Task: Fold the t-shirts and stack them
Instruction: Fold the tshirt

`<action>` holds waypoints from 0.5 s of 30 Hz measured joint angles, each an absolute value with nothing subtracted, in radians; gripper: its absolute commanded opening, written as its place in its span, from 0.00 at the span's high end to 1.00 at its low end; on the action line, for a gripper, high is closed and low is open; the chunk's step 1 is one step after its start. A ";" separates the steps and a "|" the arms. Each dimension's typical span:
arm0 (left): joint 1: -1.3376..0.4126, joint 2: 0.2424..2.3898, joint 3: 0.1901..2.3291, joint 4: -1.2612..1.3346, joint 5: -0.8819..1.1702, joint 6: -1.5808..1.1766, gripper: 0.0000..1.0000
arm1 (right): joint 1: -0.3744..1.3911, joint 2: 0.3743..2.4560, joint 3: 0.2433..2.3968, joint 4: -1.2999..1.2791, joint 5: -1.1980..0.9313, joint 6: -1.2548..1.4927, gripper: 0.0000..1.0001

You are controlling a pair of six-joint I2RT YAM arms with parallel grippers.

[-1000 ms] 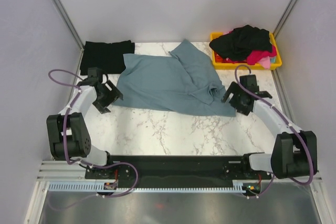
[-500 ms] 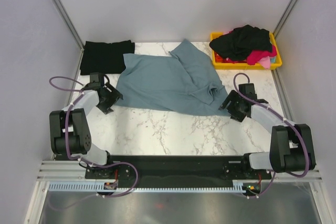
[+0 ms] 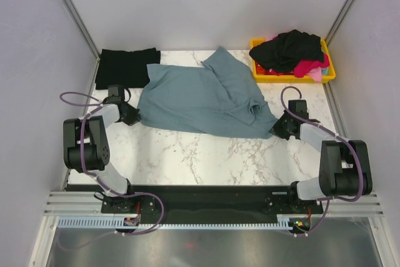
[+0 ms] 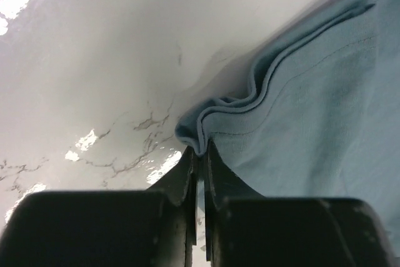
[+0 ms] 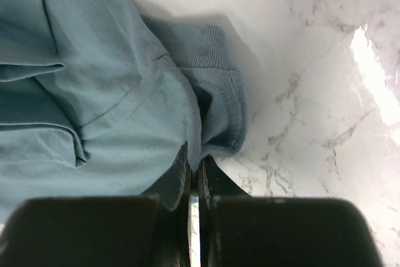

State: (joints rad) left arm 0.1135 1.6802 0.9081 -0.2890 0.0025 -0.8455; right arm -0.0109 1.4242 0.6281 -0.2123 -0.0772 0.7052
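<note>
I see one black shirt (image 3: 125, 67) folded far left, my left gripper (image 3: 133, 119) and right gripper (image 3: 279, 129) clamped tight on the unfolded blue shirt's (image 3: 200, 98) near corners, and more shirts (image 3: 290, 48) waiting in the bin (image 3: 281, 79).

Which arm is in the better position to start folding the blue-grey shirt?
Probably the left. The left gripper is shut on a flat, neatly layered edge of the blue-grey shirt; the right gripper is also shut on it, but on bunched, rumpled fabric.
</note>
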 measured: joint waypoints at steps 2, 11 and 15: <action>0.113 1.687 0.916 -0.282 0.001 -0.847 0.98 | -0.017 1.433 0.628 -0.193 -0.081 0.705 1.00; 0.113 1.554 0.937 -0.409 -0.011 -0.834 0.98 | -0.046 1.359 0.719 -0.318 -0.078 0.681 1.00; 0.110 1.300 1.103 -0.565 -0.019 -0.779 0.98 | -0.062 1.194 0.898 -0.458 -0.078 0.667 1.00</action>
State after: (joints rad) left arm 0.1097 1.2999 1.1027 -0.5648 -0.0193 -0.7792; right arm -0.0616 1.1938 0.8982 -0.4580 -0.0784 0.6670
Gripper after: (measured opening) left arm 0.044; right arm 0.036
